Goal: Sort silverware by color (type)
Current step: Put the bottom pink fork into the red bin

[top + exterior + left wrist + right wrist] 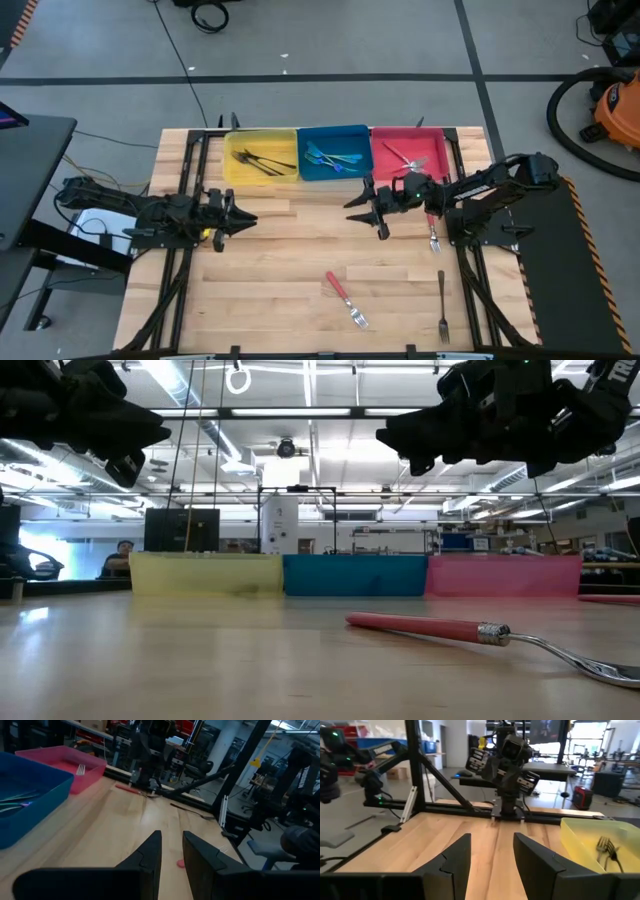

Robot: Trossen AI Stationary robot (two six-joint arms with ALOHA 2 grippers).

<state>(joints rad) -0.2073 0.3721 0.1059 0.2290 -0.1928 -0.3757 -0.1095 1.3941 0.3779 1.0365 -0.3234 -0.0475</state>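
Both grippers hover empty, fingers apart: left gripper point(243, 218), right gripper point(362, 207). Three forks on tabletop point(280, 290): red-handled fork point(345, 298), dark fork point(442, 305), another point(433, 236).

Wooden table point(270, 280): yellow bin point(262, 158), blue bin point(334, 153), pink bin point(408, 152) at 12 o'clock; red-handled fork point(345, 298), dark fork point(442, 305) toward 5; another fork point(433, 237) at 3.

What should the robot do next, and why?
Probably lower the right hand toward the red-handled fork on the table. Both hands are empty, the left hand is farther off, and the red bin already holds forks like it.
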